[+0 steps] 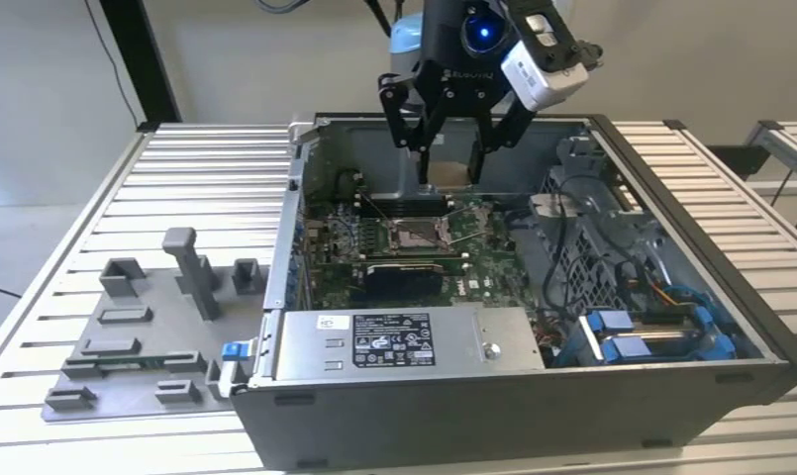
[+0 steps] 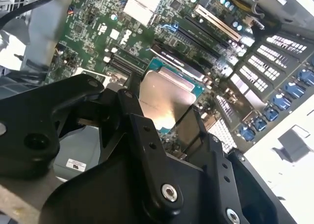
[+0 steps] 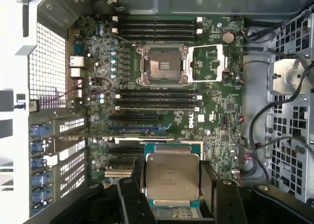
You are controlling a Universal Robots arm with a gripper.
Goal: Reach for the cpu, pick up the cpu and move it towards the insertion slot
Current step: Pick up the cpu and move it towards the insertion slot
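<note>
1. The black two-fingered gripper (image 3: 172, 187) has its jaws clamped on the two side edges of the thin square silvery-topped cpu (image 3: 172, 179), held flat above the green motherboard (image 3: 216, 121).
2. Farther off, the square silver-framed insertion slot (image 3: 160, 65) lies uncovered, well apart from the cpu, inside the open grey computer case (image 1: 715, 297).

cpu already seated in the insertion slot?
No, in the first wrist view the cpu sits between the fingers of the gripper, apart from the insertion slot, whose dark centre lies bare.
</note>
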